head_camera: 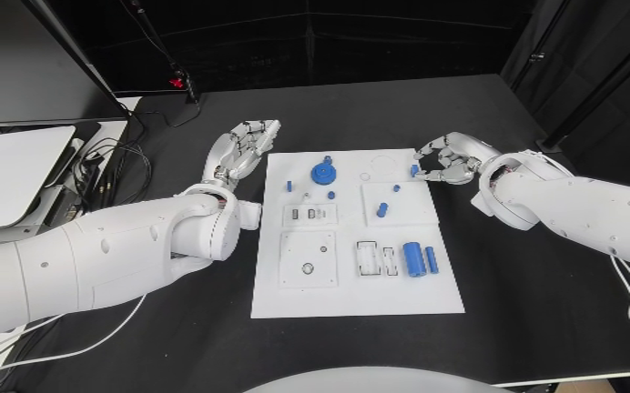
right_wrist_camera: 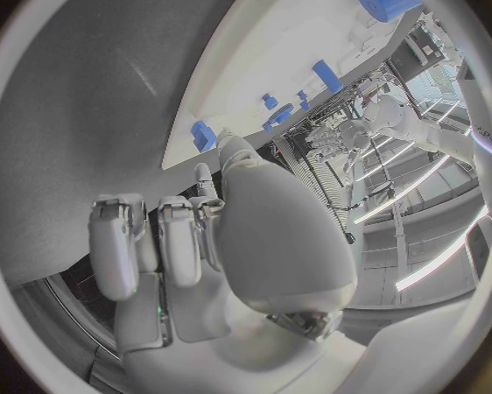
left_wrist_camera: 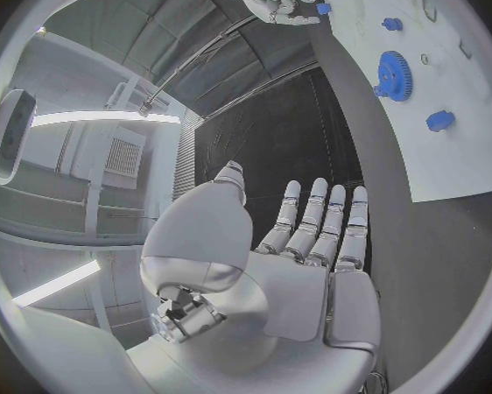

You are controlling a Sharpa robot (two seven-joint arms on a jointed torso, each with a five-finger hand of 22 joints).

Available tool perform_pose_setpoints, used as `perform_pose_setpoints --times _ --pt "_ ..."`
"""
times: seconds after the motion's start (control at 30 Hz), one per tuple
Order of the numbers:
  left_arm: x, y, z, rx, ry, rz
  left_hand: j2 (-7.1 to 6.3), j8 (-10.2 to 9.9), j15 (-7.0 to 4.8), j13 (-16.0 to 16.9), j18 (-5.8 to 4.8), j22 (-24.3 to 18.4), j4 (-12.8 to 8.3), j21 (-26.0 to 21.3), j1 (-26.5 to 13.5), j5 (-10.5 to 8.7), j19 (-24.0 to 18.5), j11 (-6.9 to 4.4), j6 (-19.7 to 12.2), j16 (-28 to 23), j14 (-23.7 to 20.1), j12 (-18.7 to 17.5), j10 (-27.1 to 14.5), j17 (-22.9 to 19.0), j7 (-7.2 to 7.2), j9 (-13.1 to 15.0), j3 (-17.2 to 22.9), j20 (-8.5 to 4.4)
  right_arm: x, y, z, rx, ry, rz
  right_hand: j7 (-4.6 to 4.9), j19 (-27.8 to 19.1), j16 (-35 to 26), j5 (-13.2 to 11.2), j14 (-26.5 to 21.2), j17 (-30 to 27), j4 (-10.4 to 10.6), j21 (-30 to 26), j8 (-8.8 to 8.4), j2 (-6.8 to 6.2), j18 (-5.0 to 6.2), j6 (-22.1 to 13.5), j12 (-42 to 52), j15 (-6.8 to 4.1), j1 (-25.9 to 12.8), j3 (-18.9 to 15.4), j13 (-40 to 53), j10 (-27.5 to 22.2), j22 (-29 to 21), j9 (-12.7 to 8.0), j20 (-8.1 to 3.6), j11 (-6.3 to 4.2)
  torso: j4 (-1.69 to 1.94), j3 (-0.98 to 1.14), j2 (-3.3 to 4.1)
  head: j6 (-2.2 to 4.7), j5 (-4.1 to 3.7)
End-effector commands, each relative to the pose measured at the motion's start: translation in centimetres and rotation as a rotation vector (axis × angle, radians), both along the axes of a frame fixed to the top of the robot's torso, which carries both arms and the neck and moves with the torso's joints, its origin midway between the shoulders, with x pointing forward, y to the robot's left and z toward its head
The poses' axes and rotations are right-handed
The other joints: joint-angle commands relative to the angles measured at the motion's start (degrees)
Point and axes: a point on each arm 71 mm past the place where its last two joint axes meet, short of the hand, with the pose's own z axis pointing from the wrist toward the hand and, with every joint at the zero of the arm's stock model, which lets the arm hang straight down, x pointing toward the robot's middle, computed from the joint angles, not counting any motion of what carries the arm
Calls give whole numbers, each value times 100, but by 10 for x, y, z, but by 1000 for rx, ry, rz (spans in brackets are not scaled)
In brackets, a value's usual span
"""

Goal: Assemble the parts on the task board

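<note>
Head view. The task board (head_camera: pixel 354 297) lay at the table's (head_camera: pixel 525 311) centre. The left robot hand (head_camera: pixel 244 152), released with fingers straight, rested at the board's 10 o'clock corner. The right robot hand (head_camera: pixel 444 161), at 2 o'clock, was close to a small blue part (head_camera: pixel 415 171) at the board's edge. Judged advice: align the part upright over its socket before pressing down.

Left hand (head_camera: pixel 241 152): my fingers lay straight, side by side, holding nothing, arm reaching forward. Right hand (head_camera: pixel 448 158): my fingers curled inward, thumb toward fingertips; whether they pinched anything, I couldn't tell.
</note>
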Motion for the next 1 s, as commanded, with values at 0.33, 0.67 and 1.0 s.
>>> perform_pose_setpoints --times 0.33,0.67,1.0 --pt "-6 -2 19 -38 -267 -45 11 16 -1 -2 -9 5 2 24 82 39 -12 -5 38 21 48 27 53 -2 826 -10 -52 21 3 4 -3 -31 31 -26 -37 596 14 -46 586 1507 -62 19 76 130 -42 307 15 -42 126 97 1508 596 1509 15 -46 21 -11 -6 -6 -61 40" --pt "-6 -2 19 -38 -269 -44 11 16 -1 -2 -9 5 2 24 82 39 -12 -5 38 21 48 27 53 -2 826 -10 -52 21 3 5 -5 -37 49 -37 -65 596 14 -43 586 1507 -79 19 83 171 -42 471 15 -64 134 113 1508 596 1509 15 -65 -2 2 -1 -4 -83 40" --pt "-6 -2 19 -38 -267 -44 15 15 -1 -3 -9 4 3 25 90 46 -16 -5 39 20 49 28 53 -2 826 -11 -61 21 5 7 -6 -38 54 -40 -63 596 14 -43 586 1507 -78 19 81 175 -42 479 15 -66 131 113 1508 596 1509 15 -67 -2 -6 -2 -4 -92 69"
